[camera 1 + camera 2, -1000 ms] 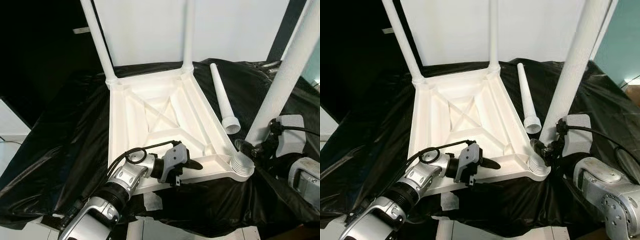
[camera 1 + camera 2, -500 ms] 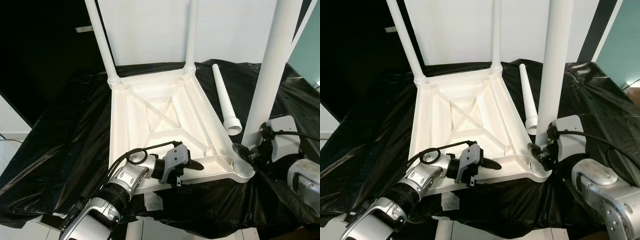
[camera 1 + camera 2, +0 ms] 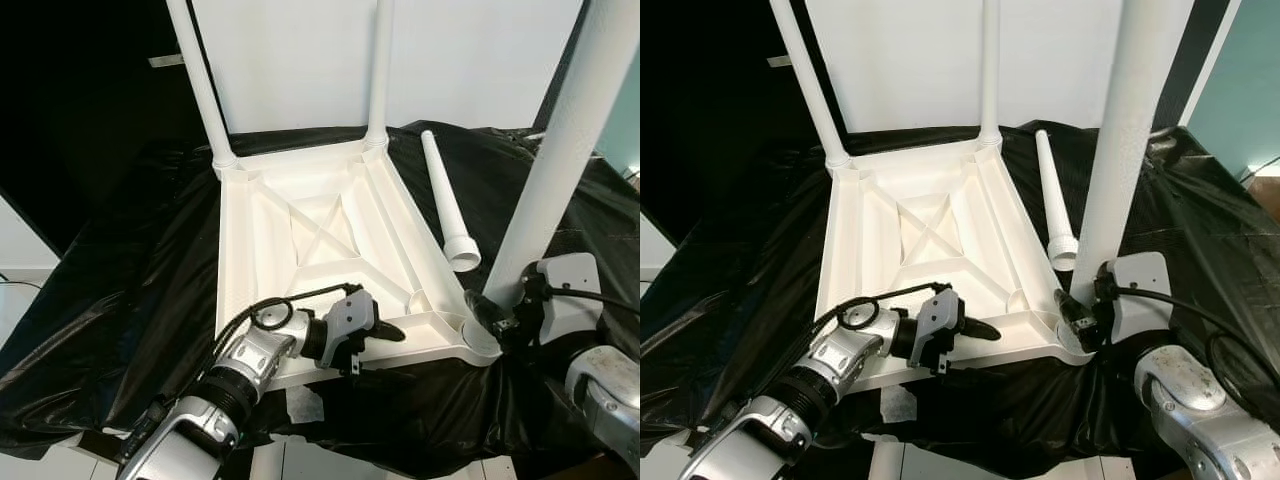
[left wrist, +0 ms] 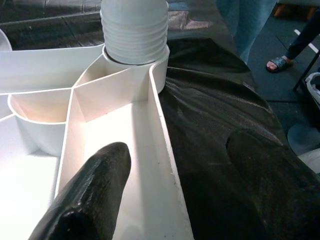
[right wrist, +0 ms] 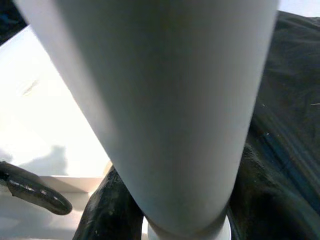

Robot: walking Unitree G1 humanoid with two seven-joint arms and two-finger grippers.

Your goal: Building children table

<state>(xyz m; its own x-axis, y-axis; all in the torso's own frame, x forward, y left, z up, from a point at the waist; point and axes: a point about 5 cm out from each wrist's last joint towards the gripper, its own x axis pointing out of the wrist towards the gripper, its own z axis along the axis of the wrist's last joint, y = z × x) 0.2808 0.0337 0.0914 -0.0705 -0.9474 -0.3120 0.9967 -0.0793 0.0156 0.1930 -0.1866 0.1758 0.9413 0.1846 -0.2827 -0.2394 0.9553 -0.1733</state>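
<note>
The white table top (image 3: pixel 300 215) lies upside down on a black sheet. Two legs (image 3: pixel 200 90) (image 3: pixel 380 70) stand in its far corners. My right gripper (image 3: pixel 497 318) is shut on a third white leg (image 3: pixel 560 160) just above the near right corner socket (image 3: pixel 478 342). That leg leans to the right, and its ribbed thread (image 4: pixel 134 30) sits in the socket. My left gripper (image 3: pixel 385 345) is open and straddles the near rim: one finger (image 4: pixel 95 185) lies inside the frame, the other outside on the sheet.
A loose white leg (image 3: pixel 445 200) lies on the black sheet (image 3: pixel 130 300) right of the table top. A white wall (image 3: pixel 300 60) stands close behind. A person's sandalled foot (image 4: pixel 280 62) is on the floor beyond the near right corner.
The held leg swung nearer upright half a second ago and now leans further right again. Less of its thread shows above the socket. The left gripper has stayed on the near rim.
</note>
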